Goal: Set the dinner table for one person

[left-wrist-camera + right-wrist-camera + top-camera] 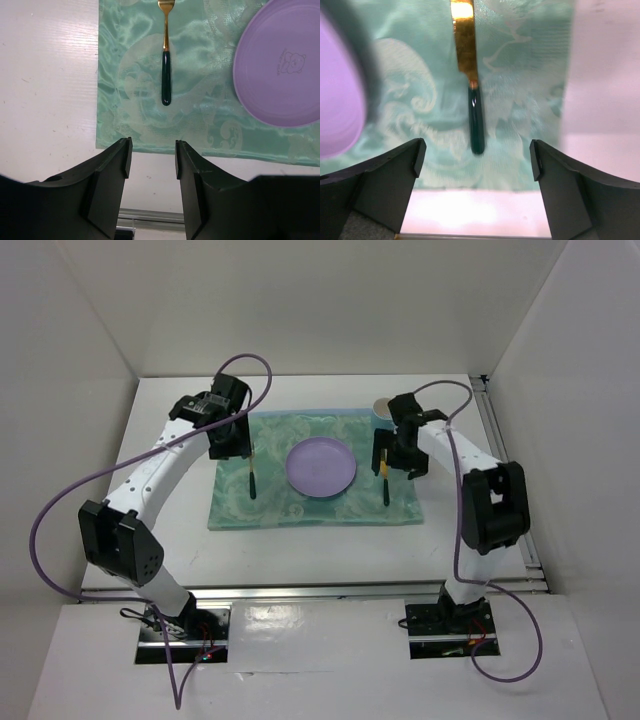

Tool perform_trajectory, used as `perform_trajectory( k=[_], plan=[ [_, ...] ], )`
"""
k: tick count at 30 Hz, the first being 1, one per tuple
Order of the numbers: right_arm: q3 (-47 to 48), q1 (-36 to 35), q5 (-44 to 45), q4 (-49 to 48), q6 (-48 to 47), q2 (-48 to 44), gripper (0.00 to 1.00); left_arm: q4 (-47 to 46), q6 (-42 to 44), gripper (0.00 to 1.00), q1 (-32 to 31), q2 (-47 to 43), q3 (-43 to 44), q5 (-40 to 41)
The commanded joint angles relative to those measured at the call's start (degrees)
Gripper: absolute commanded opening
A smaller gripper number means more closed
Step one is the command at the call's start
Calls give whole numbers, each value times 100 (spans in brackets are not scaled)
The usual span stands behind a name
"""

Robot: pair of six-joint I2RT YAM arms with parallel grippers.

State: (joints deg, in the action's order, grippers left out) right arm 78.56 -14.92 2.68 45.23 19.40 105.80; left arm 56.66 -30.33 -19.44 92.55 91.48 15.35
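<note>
R gripper hangs low over the knife, fingers spread wide, pinching nothing. From the R wrist cam the knife lies flat on the green placemat; its dark handle end sits between the two fingers and the gold blade runs off toward 12. Long axis is 12–6, in line w/ the gripper.

L gripper is empty too, fingers part-spread w/ nothing between; the fork lies at its 12, also 12–6.

Dinner table is the white top under it all. The mat sits mid-table, w/ the purple plate centred, fork at its 9 and knife at its 3.

My guess is the R arm only needs a straight lift, no sideways drift, or a finger could nudge the handle. Room: mat edge and bare table close at the knife's 3, plate rim at 9; a round pale thing sits just off the R gripper's 12, maybe a cup, can't tell.
</note>
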Motion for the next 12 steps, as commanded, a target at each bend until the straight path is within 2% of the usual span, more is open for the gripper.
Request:
perform_trajectory(
  k=[1, 6, 12],
  plan=[
    [248, 103, 504, 337, 203, -1165, 100, 46, -113, 56, -33, -395, 185, 107],
    [-305, 533, 1120, 398, 564, -2666, 100, -76, -236, 56, -33, -799, 291, 108],
    [-719, 727, 1612, 574, 689, -3626, 100, -779, -237, 55, -33, -1573, -192, -252]
  ],
)
